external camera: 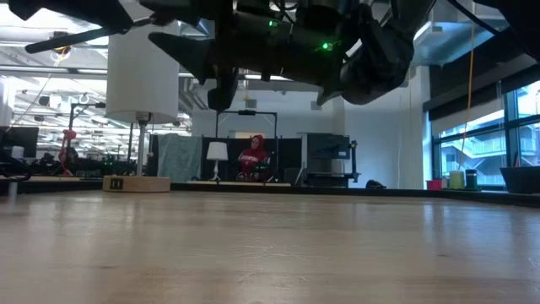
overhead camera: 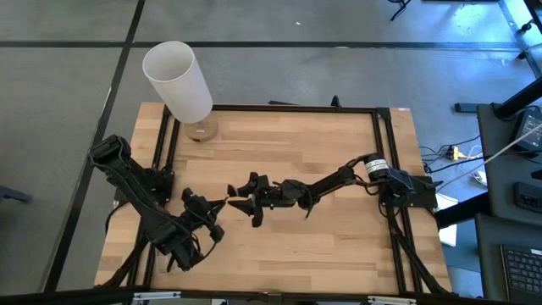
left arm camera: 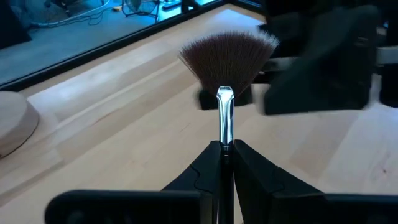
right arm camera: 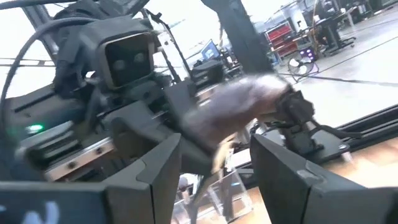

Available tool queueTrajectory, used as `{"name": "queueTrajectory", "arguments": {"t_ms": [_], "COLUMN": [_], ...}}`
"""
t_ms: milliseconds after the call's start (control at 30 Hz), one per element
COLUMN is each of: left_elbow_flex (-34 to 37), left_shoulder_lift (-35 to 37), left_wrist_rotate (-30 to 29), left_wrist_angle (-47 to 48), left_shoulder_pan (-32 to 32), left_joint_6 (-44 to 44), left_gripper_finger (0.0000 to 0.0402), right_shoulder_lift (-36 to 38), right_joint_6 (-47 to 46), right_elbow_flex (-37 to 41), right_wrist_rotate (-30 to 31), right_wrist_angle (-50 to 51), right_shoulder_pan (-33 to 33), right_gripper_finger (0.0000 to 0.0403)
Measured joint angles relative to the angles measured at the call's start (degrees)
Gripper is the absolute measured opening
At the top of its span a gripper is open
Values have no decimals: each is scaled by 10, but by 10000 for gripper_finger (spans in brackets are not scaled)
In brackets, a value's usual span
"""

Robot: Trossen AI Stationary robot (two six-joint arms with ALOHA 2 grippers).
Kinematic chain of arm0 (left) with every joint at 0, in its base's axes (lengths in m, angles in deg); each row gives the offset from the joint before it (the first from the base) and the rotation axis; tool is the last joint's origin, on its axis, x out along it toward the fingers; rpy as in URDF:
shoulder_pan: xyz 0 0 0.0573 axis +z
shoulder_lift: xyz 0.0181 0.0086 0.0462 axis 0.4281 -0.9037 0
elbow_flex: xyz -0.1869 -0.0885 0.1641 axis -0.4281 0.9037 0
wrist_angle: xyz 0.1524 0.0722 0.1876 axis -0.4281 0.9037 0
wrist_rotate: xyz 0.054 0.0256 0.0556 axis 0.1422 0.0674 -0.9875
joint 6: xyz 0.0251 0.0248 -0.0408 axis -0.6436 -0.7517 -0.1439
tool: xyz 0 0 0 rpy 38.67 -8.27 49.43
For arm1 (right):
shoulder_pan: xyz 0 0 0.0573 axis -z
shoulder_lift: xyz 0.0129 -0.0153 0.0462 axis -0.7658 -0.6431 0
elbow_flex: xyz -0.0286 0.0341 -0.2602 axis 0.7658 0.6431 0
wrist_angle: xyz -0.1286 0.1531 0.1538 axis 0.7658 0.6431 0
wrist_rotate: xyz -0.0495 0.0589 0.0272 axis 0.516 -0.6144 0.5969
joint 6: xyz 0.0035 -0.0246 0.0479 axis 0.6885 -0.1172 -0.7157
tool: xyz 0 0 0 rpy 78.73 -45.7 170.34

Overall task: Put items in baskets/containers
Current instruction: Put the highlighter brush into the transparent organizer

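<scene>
Wood table (overhead camera: 339,237): fan brush (left arm camera: 227,56) pinched in left hand (left arm camera: 225,149).

Pale wood surface (overhead camera: 279,229), smooth planks with a soft sheen. The fan brush (left arm camera: 227,59) shows fine reddish-brown bristles above a glossy chrome metal ferrule. Left hand (left arm camera: 227,152): matt black plastic. The white cylinder (overhead camera: 178,80) looks smooth and matt.

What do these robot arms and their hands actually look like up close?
Both arms are dark, jointed and slim, with black cables trailing along them. The right arm wears a silver band with a round label near its base. The left hand and the right hand each have two flat, angular black fingers.
</scene>
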Motion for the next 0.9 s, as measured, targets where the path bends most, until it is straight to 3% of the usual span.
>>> {"name": "queueTrajectory", "arguments": {"t_ms": [267,667,833,900], "left_elbow_flex": [0,0,0,0], "left_shoulder_lift": [0,0,0,1], "left_wrist_rotate": [-5,-4,1,28], "left_wrist_angle": [-59,-61,-60,-57], "left_shoulder_pan": [7,7,7,7], "left_joint_6": [-93,-98,-103,-116], "left_gripper_finger": [33,33,40,50], "right_shoulder_lift": [0,0,0,1], "right_joint_6": [8,20,60,90], "right_elbow_flex": [0,0,0,0], "right_wrist_rotate": [0,-27,-30,-21], "right_wrist_angle": [3,4,4,14], "right_shoulder_pan": [1,1,1,-1], "right_gripper_finger": [177,57,38,37]}}
